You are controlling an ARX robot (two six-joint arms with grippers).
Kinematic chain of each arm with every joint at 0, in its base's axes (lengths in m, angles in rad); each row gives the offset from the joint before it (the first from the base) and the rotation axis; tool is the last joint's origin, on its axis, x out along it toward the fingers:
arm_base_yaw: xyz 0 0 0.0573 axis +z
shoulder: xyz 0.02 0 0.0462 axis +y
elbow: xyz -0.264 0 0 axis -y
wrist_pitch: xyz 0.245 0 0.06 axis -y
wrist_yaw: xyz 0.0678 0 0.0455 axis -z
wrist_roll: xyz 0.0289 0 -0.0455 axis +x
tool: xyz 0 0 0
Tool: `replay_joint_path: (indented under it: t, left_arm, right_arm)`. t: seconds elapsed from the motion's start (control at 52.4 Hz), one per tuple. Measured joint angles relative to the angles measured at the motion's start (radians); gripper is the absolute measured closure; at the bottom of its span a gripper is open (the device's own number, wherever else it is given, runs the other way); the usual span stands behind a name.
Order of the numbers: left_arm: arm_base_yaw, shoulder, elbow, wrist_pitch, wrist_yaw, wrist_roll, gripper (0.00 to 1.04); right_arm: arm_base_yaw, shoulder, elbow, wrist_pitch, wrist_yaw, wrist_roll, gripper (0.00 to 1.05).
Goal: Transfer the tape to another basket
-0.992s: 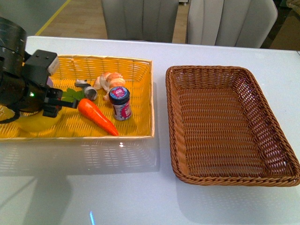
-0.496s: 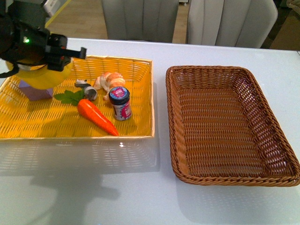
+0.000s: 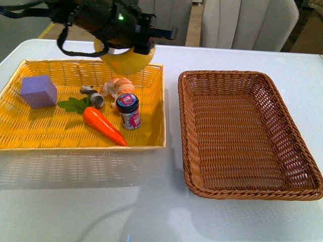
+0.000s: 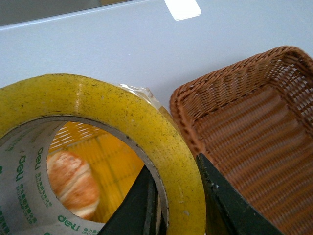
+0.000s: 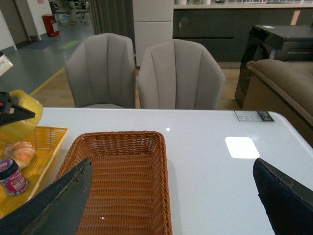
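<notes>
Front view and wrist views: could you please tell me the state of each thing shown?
tape: held in the air above the yellow basket.
left hand: shut on the tape.
right hand: open, empty.
brown basket: empty.
jar: upright, lid on.
carrot: lying on its side.

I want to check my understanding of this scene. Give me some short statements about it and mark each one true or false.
1. The left pincer grips the tape. True.
2. The brown basket holds nothing. True.
3. The tape rests inside the brown basket. False: it hangs above the far rim of the yellow basket.
4. A purple block sits in the brown basket. False: the purple block sits in the yellow basket.
5. The right pincer is shut. False: the right pincer is wide open.
</notes>
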Motion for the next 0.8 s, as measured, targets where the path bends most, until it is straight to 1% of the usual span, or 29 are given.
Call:
replay_joint_path:
  t: [0.362,0.496,0.801]
  left_arm:
    - [-0.072,0.075,0.153,-0.024,0.071,-0.118,0.89]
    - [-0.104,0.076,0.152,-0.028,0.124,-0.173,0.89]
    - [-0.187,0.076,0.098,0.003,0.188,-0.288,0.89]
  right_arm:
    - [0.0,0.0,0.0,0.0,0.0,0.0,0.09]
    - [0.0,0.0,0.0,0.0,0.0,0.0,0.09]
    - [0.0,0.0,0.0,0.0,0.0,0.0,0.09]
